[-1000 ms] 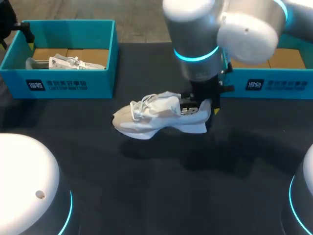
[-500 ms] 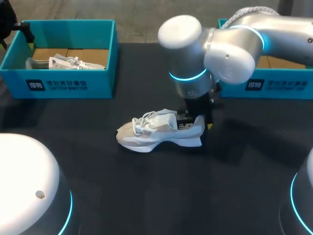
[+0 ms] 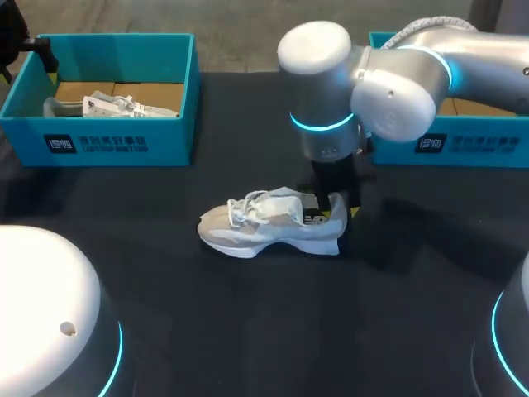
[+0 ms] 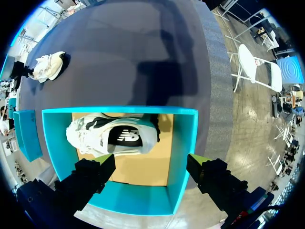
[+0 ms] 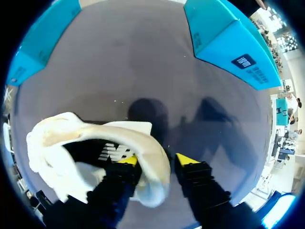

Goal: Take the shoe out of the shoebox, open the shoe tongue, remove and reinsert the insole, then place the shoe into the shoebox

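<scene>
Right arm: comes in from the far right and reaches to the middle of the table (image 3: pixel 248 331), with its wrist pointing straight down over the shoe's heel.
Right gripper (image 3: pixel 335 207): is opening around the heel wall of the shoe (image 3: pixel 264 223). In the wrist view one yellow tip is inside the collar and the other is outside it.
Shoe: white, mid-table, sole down, toe to the left and heel to the right. It lies well apart from both boxes.
Left gripper (image 4: pixel 150 164): its fingers are spread wide and hold nothing. It hangs over the left box (image 3: pixel 116 145), above that box's outer wall.
Second shoe (image 3: pixel 116 106): stands sole down on the floor of the left box, ahead of the left gripper's fingers.
Right box (image 3: pixel 463 145): teal, at the far right.
Hidden: the right arm covers much of the right box, so its inside cannot be made out. The gripper body covers the shoe's heel in the head view. Whether the sole rests fully on the table cannot be told. The insole is too shadowed to make out.
</scene>
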Motion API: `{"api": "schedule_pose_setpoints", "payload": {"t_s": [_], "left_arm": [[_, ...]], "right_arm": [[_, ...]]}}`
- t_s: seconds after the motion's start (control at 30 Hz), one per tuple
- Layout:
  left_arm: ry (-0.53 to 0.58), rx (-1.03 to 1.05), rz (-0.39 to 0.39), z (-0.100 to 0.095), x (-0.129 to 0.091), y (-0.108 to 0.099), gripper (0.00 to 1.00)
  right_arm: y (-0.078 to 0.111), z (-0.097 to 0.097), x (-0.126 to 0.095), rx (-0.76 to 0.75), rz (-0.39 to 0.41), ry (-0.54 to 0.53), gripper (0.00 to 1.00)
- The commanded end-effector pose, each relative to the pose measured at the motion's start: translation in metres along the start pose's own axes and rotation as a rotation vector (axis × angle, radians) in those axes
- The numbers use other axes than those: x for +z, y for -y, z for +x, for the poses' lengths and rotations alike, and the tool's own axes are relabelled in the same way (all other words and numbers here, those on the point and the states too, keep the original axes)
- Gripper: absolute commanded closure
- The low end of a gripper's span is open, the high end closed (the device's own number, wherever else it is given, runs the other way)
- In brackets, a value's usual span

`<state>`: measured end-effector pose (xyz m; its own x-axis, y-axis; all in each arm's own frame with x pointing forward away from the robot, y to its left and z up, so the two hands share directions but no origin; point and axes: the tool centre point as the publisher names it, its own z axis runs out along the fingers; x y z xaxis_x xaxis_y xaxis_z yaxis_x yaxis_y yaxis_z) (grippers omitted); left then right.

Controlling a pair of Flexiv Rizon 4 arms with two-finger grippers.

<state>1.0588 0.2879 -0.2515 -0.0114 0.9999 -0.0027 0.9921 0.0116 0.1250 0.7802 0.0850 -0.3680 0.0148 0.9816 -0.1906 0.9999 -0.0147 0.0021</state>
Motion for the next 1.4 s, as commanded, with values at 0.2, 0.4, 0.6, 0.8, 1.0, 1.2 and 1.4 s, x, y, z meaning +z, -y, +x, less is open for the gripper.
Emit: {"api": "schedule_pose_setpoints", "payload": {"t_s": [0.2,0.4,0.6,0.8,1.0,1.2,1.4], "left_arm": [[0.000,0.000,-0.001,0.000,0.000,0.000,0.00],[0.000,0.000,-0.001,0.000,0.000,0.000,0.00],[0.000,0.000,-0.001,0.000,0.000,0.000,0.00],[0.000,0.000,-0.001,0.000,0.000,0.000,0.00],[0.000,0.000,-0.001,0.000,0.000,0.000,0.00],[0.000,0.000,-0.001,0.000,0.000,0.000,0.00],[0.000,0.000,-0.001,0.000,0.000,0.000,0.00]], "right_arm": [[0.014,-0.009,-0.058,-0.056,-0.037,-0.123,0.00],[0.032,0.002,-0.108,-0.397,-0.195,-0.295,0.00],[0.037,0.005,-0.112,-0.462,-0.180,-0.323,0.00],[0.037,0.005,-0.112,-0.462,-0.180,-0.323,0.00],[0.037,0.005,-0.112,-0.462,-0.180,-0.323,0.00],[0.037,0.006,-0.110,-0.483,-0.198,-0.313,0.00],[0.037,0.013,-0.107,-0.869,-0.343,-0.267,0.00]]}}
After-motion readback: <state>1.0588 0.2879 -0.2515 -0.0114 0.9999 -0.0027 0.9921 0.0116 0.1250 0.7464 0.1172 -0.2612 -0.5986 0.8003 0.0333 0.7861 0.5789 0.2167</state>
